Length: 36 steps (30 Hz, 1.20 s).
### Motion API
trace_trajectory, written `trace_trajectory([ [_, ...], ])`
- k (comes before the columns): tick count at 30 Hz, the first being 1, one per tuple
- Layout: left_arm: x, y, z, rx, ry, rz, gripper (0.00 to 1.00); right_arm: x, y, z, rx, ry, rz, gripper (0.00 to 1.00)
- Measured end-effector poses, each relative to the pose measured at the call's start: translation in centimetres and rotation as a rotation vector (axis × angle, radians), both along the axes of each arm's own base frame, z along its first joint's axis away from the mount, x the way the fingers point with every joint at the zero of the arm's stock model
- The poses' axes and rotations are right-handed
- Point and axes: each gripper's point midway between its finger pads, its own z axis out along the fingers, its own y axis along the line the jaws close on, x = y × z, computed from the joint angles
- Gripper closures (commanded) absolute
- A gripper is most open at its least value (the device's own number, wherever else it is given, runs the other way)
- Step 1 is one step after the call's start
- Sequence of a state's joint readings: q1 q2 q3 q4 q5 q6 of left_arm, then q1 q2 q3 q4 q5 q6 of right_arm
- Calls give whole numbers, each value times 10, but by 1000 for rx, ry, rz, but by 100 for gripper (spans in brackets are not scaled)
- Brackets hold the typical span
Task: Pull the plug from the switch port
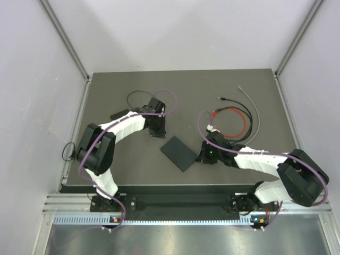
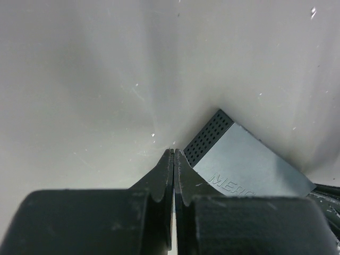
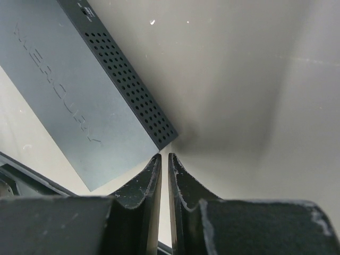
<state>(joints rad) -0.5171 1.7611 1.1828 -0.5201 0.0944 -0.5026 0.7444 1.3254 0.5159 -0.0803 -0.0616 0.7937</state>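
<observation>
While top view shows loose cables, wrist views show switch vents, both jaws clenched empty.

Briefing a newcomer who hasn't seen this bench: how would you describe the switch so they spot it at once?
On the dark table, look near the middle, just left of the right end effector. The switch lies there at a slant: the larger flat, plain dark slab, unlike the thin red cable and grey cable behind it.
</observation>
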Motion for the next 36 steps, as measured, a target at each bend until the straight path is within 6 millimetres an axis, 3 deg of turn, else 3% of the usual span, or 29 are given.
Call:
trace_trajectory([
  [13, -25, 0, -32, 6, 68, -10, 100, 3, 10, -5, 13, 28, 12, 90],
  [26, -21, -2, -28, 66, -7, 19, 100, 18, 13, -4, -54, 78, 38, 90],
  [36, 0, -8, -27, 96, -18, 32, 100, 55, 3, -4, -151, 89, 36, 89],
])
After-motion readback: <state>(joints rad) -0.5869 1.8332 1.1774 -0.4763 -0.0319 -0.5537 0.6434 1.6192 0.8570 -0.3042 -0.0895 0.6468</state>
